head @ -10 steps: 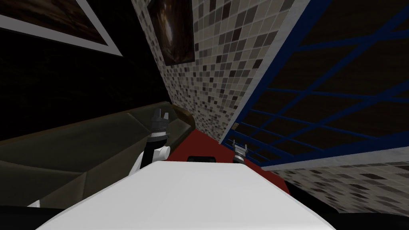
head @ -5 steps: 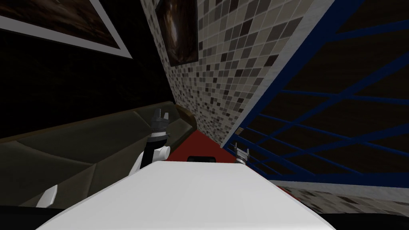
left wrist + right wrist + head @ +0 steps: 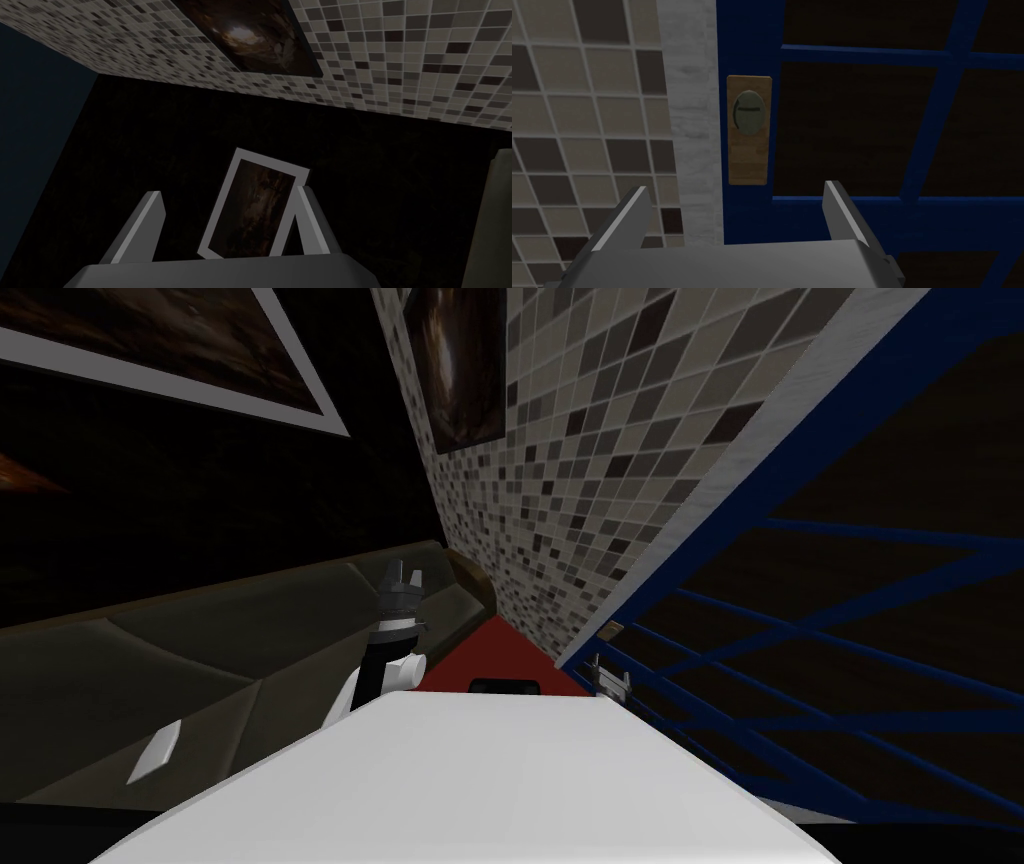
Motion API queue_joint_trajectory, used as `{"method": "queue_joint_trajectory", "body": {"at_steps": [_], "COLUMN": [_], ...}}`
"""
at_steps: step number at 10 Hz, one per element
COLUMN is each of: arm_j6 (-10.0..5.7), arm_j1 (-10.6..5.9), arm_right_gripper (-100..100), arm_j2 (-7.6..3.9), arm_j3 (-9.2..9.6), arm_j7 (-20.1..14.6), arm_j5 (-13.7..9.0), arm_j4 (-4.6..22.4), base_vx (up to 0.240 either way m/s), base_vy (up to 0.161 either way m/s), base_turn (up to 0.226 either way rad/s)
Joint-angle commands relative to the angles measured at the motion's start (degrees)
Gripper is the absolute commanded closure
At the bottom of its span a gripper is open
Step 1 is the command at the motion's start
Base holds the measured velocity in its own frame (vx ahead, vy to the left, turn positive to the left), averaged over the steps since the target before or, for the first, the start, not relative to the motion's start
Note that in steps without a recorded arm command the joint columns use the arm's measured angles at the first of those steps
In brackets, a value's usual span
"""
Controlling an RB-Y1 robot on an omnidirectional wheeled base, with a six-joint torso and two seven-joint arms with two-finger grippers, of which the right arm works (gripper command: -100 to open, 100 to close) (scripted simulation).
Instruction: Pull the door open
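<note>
The door [image 3: 747, 40] has a blue frame with thin blue bars crossing flat, dark panes; its near upright edge runs straight against a pale, faintly mottled strip of door casing [image 3: 693, 100]; beyond that strip is a wall of small square tiles [image 3: 587, 100] in beige, grey and dark brown, with light grout lines. On the blue upright, just beside the casing, sits a tall rectangular plate [image 3: 749, 155] with a brown, wood-like grain; on its upper half is an oval, dull grey-green knob [image 3: 748, 112] with a short dark slot across it.

The right gripper [image 3: 734, 189] faces this plate with its two flat, blade-like fingers spread wide and nothing between them; the plate lies beyond the tips, about midway between them and apart from both; one finger stands before the tiles, the other before a dark pane.

In the head view the right gripper [image 3: 607, 678] is low beside the door's edge, above a narrowing wedge of red floor [image 3: 500, 648]; the left gripper [image 3: 401, 581] is raised over a dark olive sofa [image 3: 200, 658] with soft, creased cushions; its fingers are also spread, holding nothing.
</note>
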Motion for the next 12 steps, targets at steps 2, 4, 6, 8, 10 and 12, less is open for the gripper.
{"method": "queue_joint_trajectory", "body": {"at_steps": [2, 4, 6, 8, 10, 12], "arm_j6": [-1.36, -1.59, -1.92, -2.05, -2.20, -2.37], "arm_j1": [-0.13, -0.52, -1.22, -1.74, -2.36, -3.02], "arm_right_gripper": [-100, -100, -100, -100, -100, -100], "arm_j2": [-0.47, -0.60, -2.24, -3.47, -4.93, -6.47], "arm_j3": [0.16, 0.18, 0.27, 0.34, 0.42, 0.51], "arm_j7": [-2.42, -2.85, -5.78, -7.83, -10.24, -12.79], "arm_j5": [-2.02, -2.28, -2.07, -1.84, -1.57, -1.29], "arm_j4": [2.60, 3.57, 6.01, 7.81, 9.91, 12.14], "base_vx": [0.097, 0.067, 0.120, 0.126, 0.106, 0.106], "base_vy": [-0.081, -0.068, -0.005, -0.005, -0.016, -0.019], "base_turn": [0.141, 0.082, -0.035, -0.033, -0.031, -0.042]}}
